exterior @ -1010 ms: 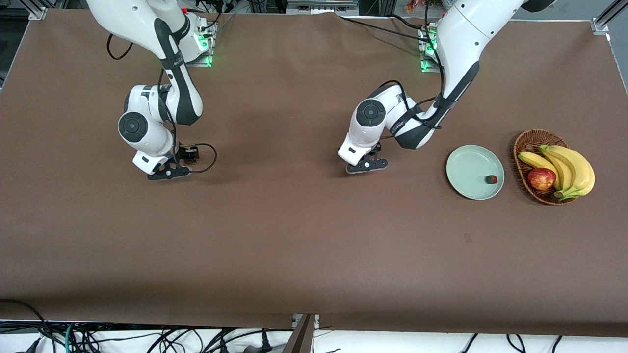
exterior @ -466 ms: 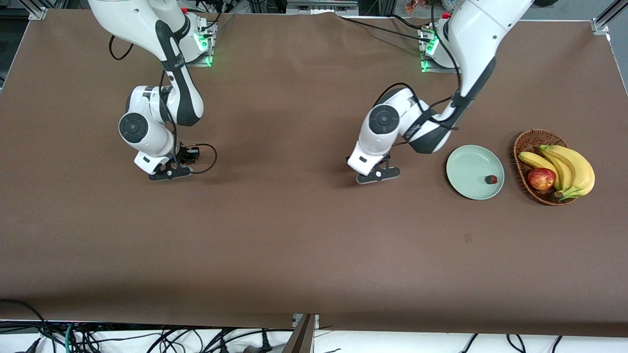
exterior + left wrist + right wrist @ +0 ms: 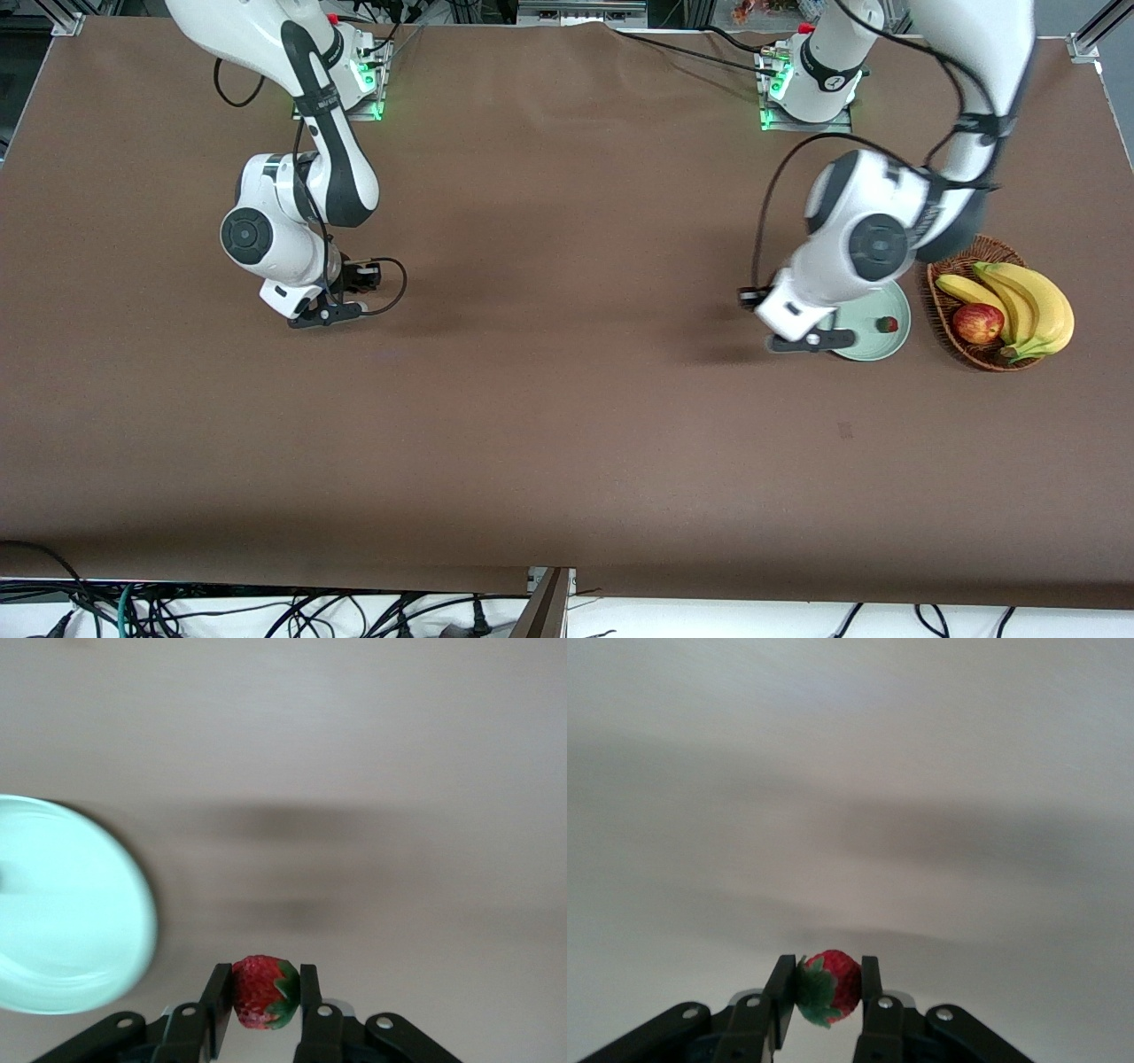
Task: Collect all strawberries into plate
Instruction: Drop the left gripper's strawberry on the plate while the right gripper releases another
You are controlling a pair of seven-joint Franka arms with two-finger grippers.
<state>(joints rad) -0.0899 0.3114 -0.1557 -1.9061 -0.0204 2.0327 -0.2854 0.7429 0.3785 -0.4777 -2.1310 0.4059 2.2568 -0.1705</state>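
Observation:
My left gripper [image 3: 261, 981] is shut on a red strawberry [image 3: 255, 996] with a green cap. In the front view the left gripper [image 3: 811, 339] hangs over the rim of the pale green plate [image 3: 877, 347], on the side toward the right arm's end. The plate [image 3: 62, 904] also shows in the left wrist view. One strawberry [image 3: 888, 324] lies in the plate. My right gripper [image 3: 824, 973] is shut on another strawberry [image 3: 835, 981]. It hangs low over bare table [image 3: 326, 312] at the right arm's end. In the front view both hands hide their held berries.
A brown wicker basket [image 3: 959, 251] stands beside the plate at the left arm's end of the table. It holds a red apple [image 3: 977, 322] and a bunch of bananas [image 3: 1032, 301]. Brown cloth covers the table [image 3: 549, 425].
The left arm has swung from the table's middle to the plate's rim, carrying its strawberry. The right gripper has shifted a little toward the table's middle.

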